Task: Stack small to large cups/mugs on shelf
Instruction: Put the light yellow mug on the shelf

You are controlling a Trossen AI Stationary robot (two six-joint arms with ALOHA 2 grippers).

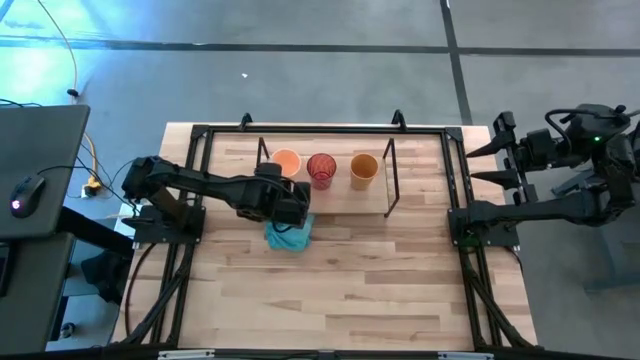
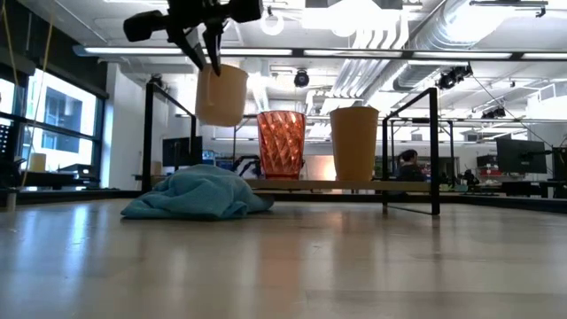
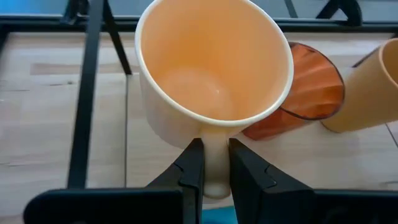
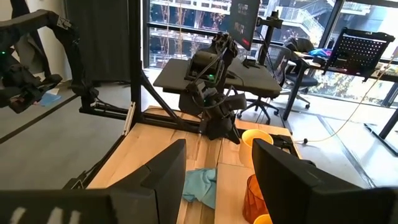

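From above, my left gripper (image 1: 290,192) holds the light orange handled mug (image 1: 286,161) over the wire-and-wood shelf (image 1: 388,178), left of the red patterned cup (image 1: 321,169). My right gripper (image 1: 495,150) waits off the desk, jaws apart.

At desk level, the mug hangs clear of the shelf board.

Left wrist: jaws clamped on the handle, mostly hidden; it looks rigid, light, probably slippery.

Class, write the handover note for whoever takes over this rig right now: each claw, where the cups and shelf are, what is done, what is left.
Left claw: shut on the light orange mug, held in the air above the shelf's left end.
Right claw: open, parked off the table's right edge.
Red cup and amber tumbler: standing side by side on the shelf.
Teal cloth: on the table in front of the shelf.
Done: mug picked up. Left: all stacking.
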